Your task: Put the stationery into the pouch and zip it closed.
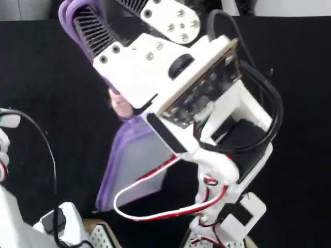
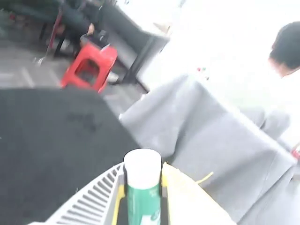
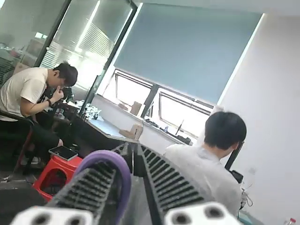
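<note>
Early stage: right tool (image 3: 133, 151) clenched on translucent lilac plastic pouch (image 1: 135, 160) by its purple strap (image 3: 101, 154), pouch hanging beneath; left tool (image 2: 142, 177) grasping white-capped green glue stick (image 2: 143, 204), not yet pouched; zipping pending.

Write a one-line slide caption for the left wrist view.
Left claw grips a white-capped green glue stick above the black table, a grey-draped table beyond.
</note>
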Robot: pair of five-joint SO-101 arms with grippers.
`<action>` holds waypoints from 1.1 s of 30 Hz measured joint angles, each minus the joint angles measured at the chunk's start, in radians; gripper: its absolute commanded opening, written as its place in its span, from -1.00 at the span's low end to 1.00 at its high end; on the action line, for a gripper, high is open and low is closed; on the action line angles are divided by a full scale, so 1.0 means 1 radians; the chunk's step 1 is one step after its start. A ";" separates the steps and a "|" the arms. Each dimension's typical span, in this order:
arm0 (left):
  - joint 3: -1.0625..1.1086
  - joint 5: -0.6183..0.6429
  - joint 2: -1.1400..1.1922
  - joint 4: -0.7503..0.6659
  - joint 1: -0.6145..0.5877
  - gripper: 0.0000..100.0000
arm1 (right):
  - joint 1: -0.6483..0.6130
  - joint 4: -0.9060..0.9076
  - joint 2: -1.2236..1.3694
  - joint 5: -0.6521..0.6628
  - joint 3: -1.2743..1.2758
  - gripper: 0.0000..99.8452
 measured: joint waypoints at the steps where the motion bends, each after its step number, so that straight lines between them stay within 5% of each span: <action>1: 0.000 0.000 -0.014 -0.009 0.000 -0.94 | 0.000 -0.017 0.000 0.006 0.000 -0.98; 14: -0.017 0.000 -0.060 -0.023 0.000 -0.94 | 0.000 -0.190 0.069 0.072 0.034 -0.98; 33: 0.276 0.000 -0.063 -0.031 -0.002 -0.94 | 0.272 0.404 0.078 0.026 0.035 -0.98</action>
